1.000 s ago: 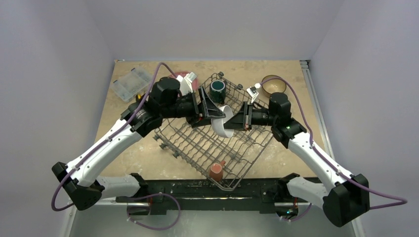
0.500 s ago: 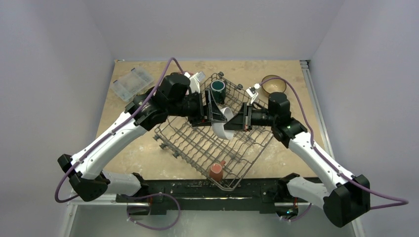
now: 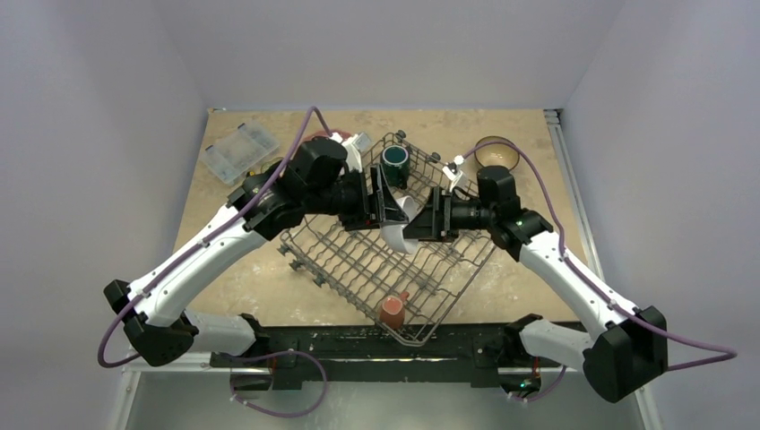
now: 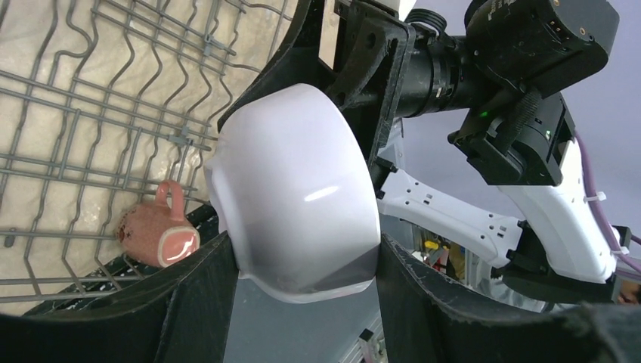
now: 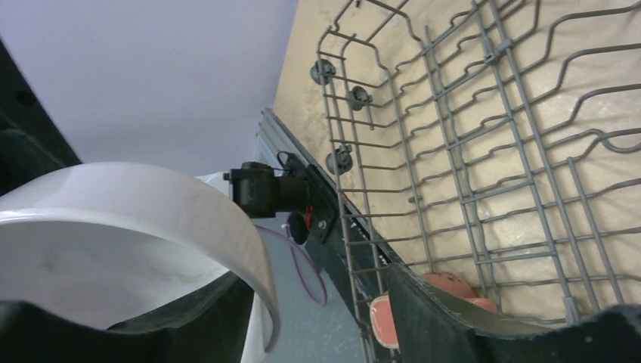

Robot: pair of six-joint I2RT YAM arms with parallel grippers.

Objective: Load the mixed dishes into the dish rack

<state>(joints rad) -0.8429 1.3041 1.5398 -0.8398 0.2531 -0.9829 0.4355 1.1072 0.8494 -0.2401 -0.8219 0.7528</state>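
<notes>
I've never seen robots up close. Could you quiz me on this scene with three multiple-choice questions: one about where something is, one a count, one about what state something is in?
1. Where is the teal mug?
A) at the far end of the rack
B) on the table
C) under the table

2. How many mugs are in the rack?
A) one
B) two
C) four

3. The white bowl is
A) lying in the rack
B) gripped by the left gripper, above the rack
C) broken in pieces

Answers:
1 A: the top view shows it among the rack's far wires.
2 B: the teal mug and a red mug at the near end.
3 B: the left wrist view shows a finger against each side of the bowl.
</notes>
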